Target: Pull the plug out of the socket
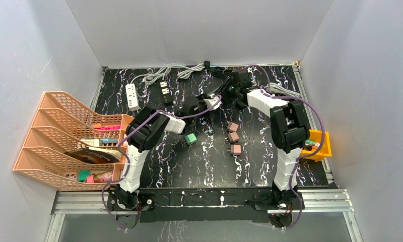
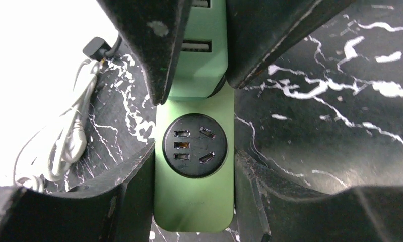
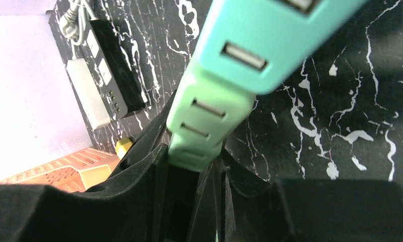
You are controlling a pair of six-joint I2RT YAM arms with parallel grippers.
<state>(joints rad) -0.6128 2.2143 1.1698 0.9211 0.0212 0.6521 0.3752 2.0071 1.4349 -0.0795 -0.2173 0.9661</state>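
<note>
A green socket strip [image 2: 194, 199] with a round black outlet [image 2: 194, 146] lies on the black marbled table. My left gripper [image 2: 193, 156] is shut on its sides. A mint-green plug block [image 2: 199, 70] with USB slots sits in the strip's far end. My right gripper [image 3: 192, 154] is shut on that plug [image 3: 209, 126], and its fingers [image 2: 149, 45] show on both sides of the plug in the left wrist view. In the top view the two grippers meet at the back middle of the table, left [image 1: 202, 103] and right [image 1: 236, 91]. The strip is mostly hidden there.
A white power strip [image 1: 132, 96], a black one [image 1: 164, 92] and grey cables [image 1: 164, 73] lie at the back left. A green plug [image 1: 191, 138] and three pinkish plugs [image 1: 233, 136] lie mid-table. An orange file tray [image 1: 73, 136] stands left, a yellow bin [image 1: 318, 143] right.
</note>
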